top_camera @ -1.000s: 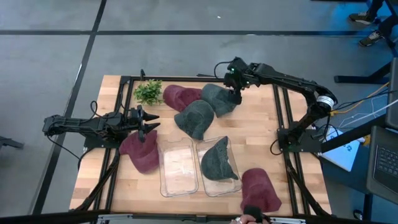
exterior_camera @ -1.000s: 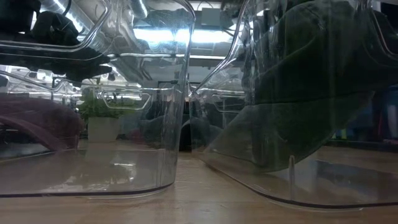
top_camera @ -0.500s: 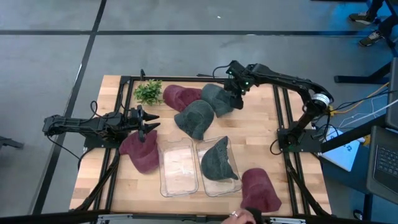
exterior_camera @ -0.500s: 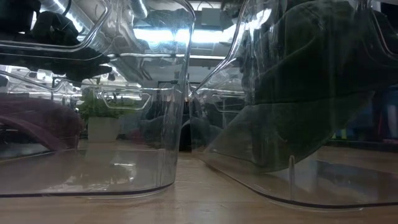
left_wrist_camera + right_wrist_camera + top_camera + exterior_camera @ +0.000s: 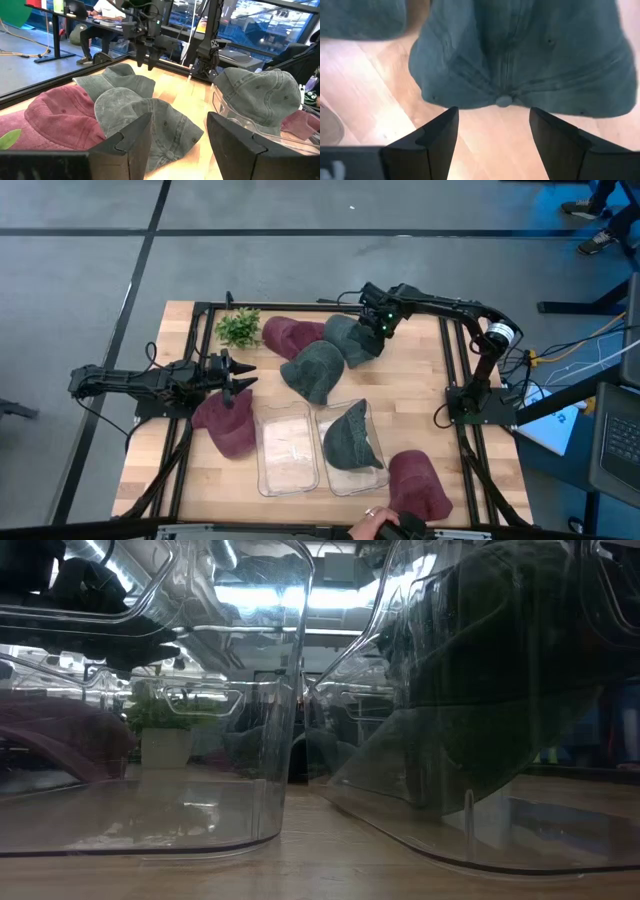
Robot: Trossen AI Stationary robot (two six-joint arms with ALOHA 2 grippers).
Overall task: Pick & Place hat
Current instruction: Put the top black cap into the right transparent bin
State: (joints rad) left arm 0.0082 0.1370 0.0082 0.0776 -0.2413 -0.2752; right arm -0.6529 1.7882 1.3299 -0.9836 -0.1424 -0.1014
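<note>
Right tool over the grey hat at the table's far edge

Our right tool point(image 5: 381, 326) hung with fingers apart above the grey hat point(image 5: 352, 338), which lay soft and rumpled near the far edge, its top button just ahead of the fingertips point(image 5: 442, 131) and its crown spreading beyond them. The hat lay directly beneath that arm, so we judged it the nearer one. Our left tool point(image 5: 238, 377), fingers apart too, waited by the left edge beside a maroon hat point(image 5: 228, 425).

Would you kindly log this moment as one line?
right end effector: open above gray hat | left end effector: open, idle | right bin: one gray hat
</note>
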